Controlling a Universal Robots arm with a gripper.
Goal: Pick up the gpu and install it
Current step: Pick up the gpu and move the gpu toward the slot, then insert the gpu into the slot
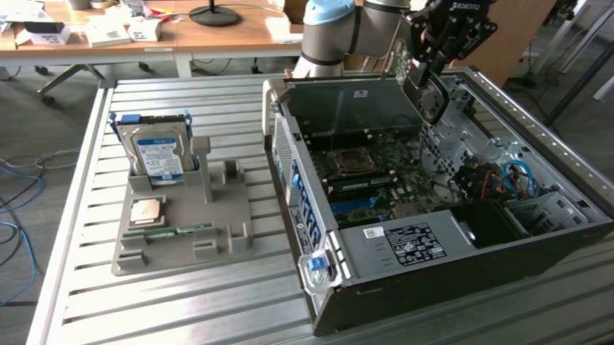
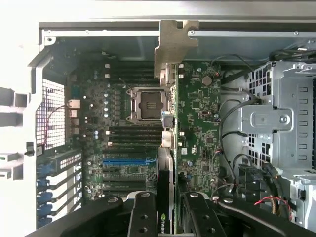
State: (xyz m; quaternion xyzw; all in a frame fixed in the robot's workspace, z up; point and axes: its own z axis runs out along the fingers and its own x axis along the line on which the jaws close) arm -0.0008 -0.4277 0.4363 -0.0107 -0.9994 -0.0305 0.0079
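The tool (image 2: 170,217) is clamped on the gpu (image 2: 167,168), one finger against each face. The card is held edge-on, with its silver bracket (image 2: 174,47) at the end away from the fingers. It hangs over the motherboard (image 2: 197,113) of the open computer case (image 1: 403,287), toward the case's far end. On the exterior view's left, a hard drive (image 1: 158,154) stands in a grey holder (image 1: 226,241) on the slatted surface (image 1: 192,309).

Upright hard drive (image 1: 158,154), processor chip (image 1: 146,210), memory stick (image 1: 172,231) on grey holder (image 1: 228,215)
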